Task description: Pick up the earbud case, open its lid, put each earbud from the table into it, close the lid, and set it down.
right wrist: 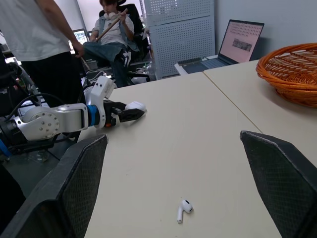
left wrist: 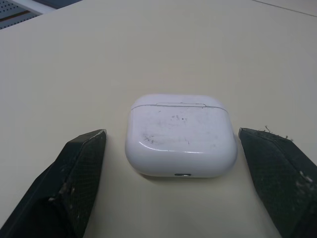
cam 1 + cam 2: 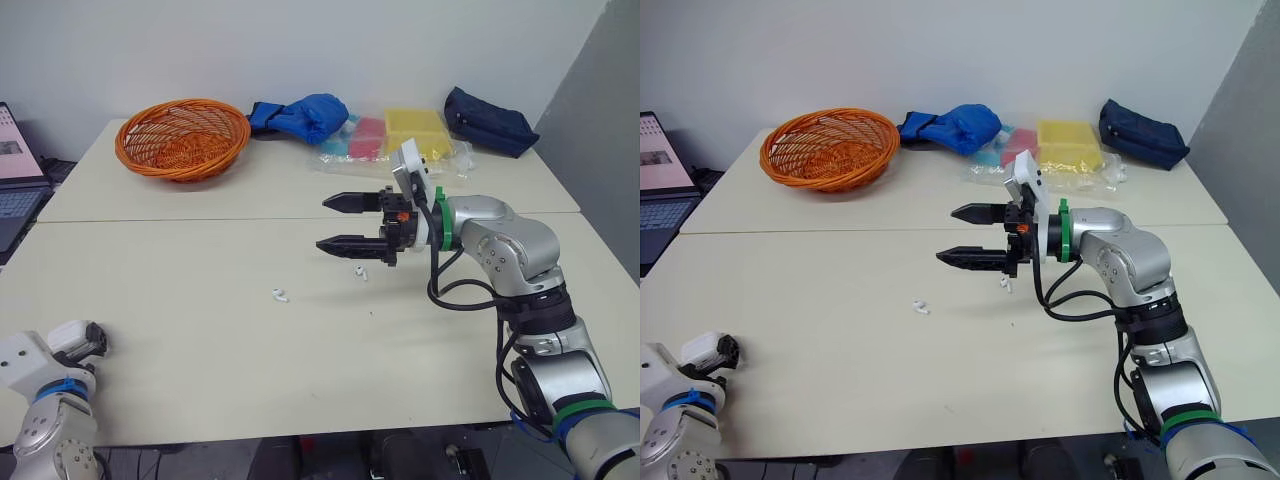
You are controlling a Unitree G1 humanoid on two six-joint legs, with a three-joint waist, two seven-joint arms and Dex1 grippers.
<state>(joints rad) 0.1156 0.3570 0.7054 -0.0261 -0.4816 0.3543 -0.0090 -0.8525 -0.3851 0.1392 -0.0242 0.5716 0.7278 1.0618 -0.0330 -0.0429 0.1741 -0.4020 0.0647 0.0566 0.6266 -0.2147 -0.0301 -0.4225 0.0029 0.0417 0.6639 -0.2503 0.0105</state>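
One white rounded plastic earbud case [image 2: 181, 135] lies lid-shut at the bench's [image 3: 200, 380] near left, between the left gripper's [image 3: 92, 343] released jaws, untouched. Judgement: close evenly on its flanks. Right gripper [image 3: 322, 223], jaws spread, hovers beside the right earbud [image 3: 360, 271]; left earbud [image 3: 280, 294] nearby.

Right arm [image 3: 505, 248] made of rounded silver-grey metal segments, with green rings [image 3: 446, 226] at the wrist and a lower joint, looping black cables [image 3: 437, 287], and a white camera box [image 3: 412, 166] on the wrist. Left arm [image 3: 40, 425] is silver and white with a blue band [image 3: 62, 388]. Both carry tapered black jaws with a woven texture.
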